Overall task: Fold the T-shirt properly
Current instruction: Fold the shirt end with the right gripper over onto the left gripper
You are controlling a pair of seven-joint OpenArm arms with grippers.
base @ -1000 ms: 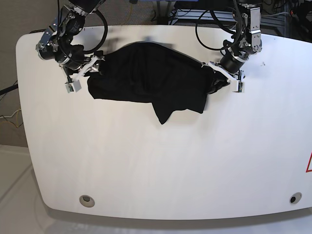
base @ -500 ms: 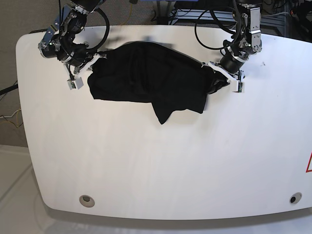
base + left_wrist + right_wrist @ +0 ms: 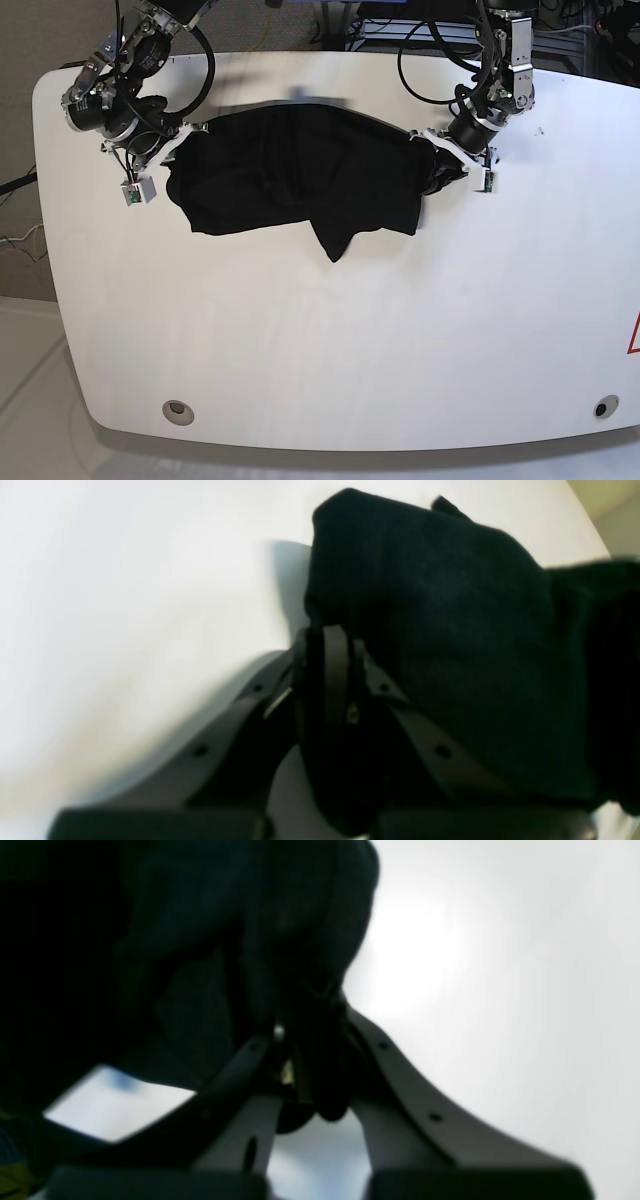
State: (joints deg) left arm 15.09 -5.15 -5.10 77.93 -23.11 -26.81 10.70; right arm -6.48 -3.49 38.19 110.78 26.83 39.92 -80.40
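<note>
Black T-shirt [image 3: 300, 175] stretches sideways between my left end effector [image 3: 452, 166] and right end effector [image 3: 172, 152], both pinching its ends.

Both arms are built of black and bare-metal segments, each with a round black cylindrical joint housing near the wrist. Thin black cables [image 3: 432, 60] loop loosely from the upper links down toward each wrist. The left gripper [image 3: 452, 160] and the right gripper [image 3: 170, 150] carry dark, nearly black fingers [image 3: 430, 740] that taper toward the tips, each dotted with small dark screw holes along its length. Dark pads line the inner faces of the fingertips. A small white block with a tiny green mark sits at the outer side of each wrist
</note>
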